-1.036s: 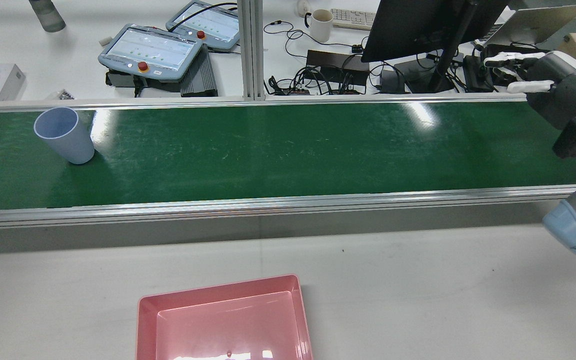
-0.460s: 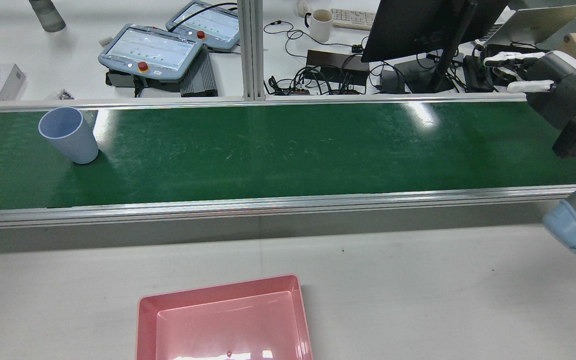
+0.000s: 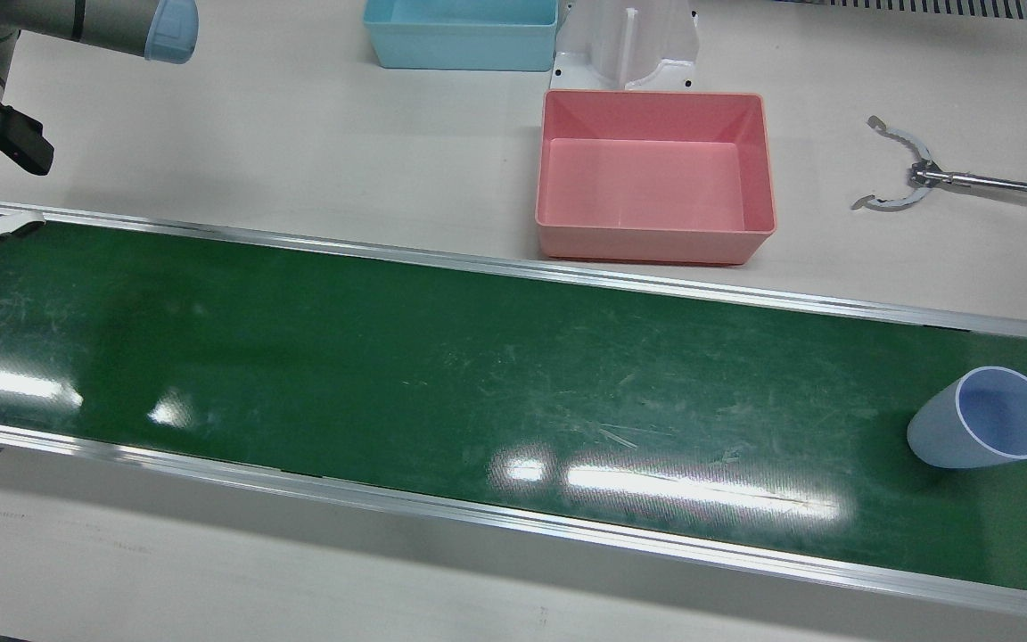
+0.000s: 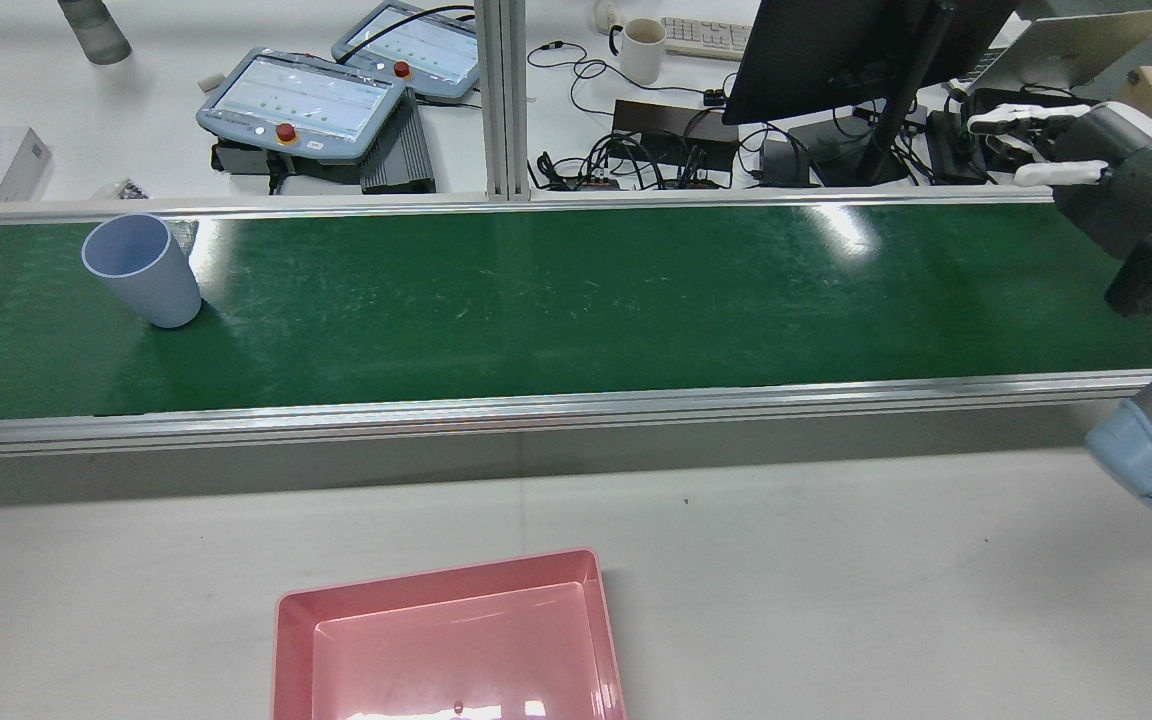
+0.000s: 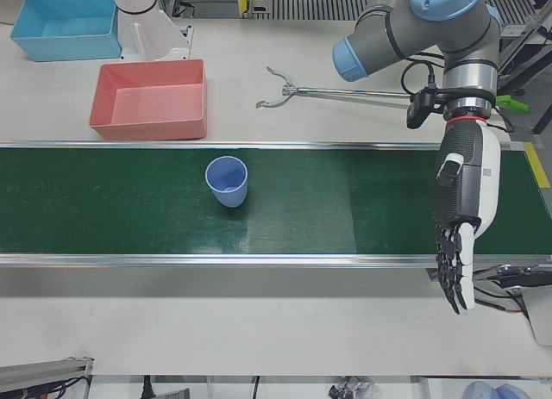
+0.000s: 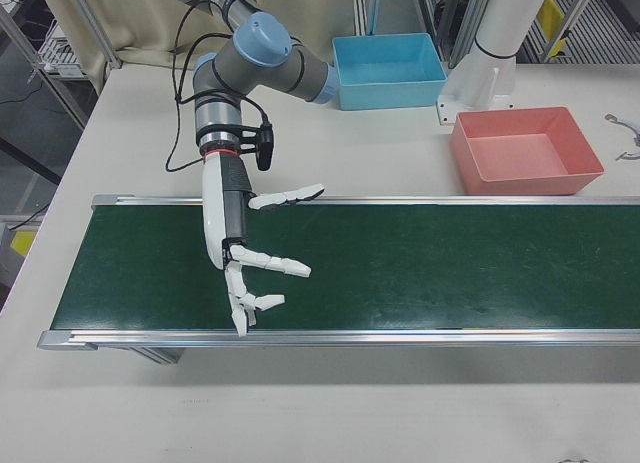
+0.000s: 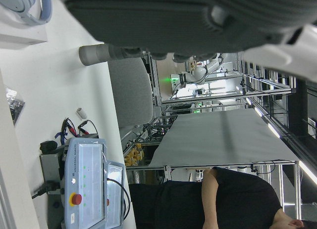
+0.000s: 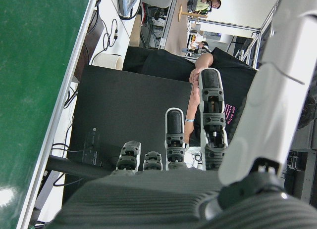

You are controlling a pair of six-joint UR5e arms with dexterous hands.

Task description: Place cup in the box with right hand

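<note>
The cup (image 3: 981, 432) is a plain pale blue-grey tumbler, smooth-walled, without handle or markings, wider at its open mouth than at its base. It stands upright on the green conveyor belt (image 3: 442, 374); the cameras' slanted angles make it look tilted. In the front view it sits at about 4 o'clock, near the belt's right end; in the rear view the cup (image 4: 141, 270) is at about 10 o'clock, midway between the belt's rails. In the left-front view the cup (image 5: 228, 181) is just left of centre, its inside empty and the same pale blue as its outer wall.

The pink box (image 3: 653, 174) rests on the white table (image 3: 299, 134) at about 12 o'clock in the front view, just beyond the belt's rail, open and empty. A blue bin (image 3: 460, 34) lies further back, left of it. A metal grabber tool (image 3: 901, 174) lies on the table at 2 o'clock.

The right hand (image 6: 245, 253) hangs over the opposite end of the belt, well apart from the cup, its white fingers (image 6: 290, 196) spread wide and holding nothing. The left hand (image 5: 461, 222) hangs over the belt's end at 3 o'clock in the left-front view, fingers extended downward and slightly apart, also empty.

Across the belt in the rear view stand two teach pendants (image 4: 301, 100), a white mug (image 4: 641, 48) and a monitor (image 4: 836, 55).
</note>
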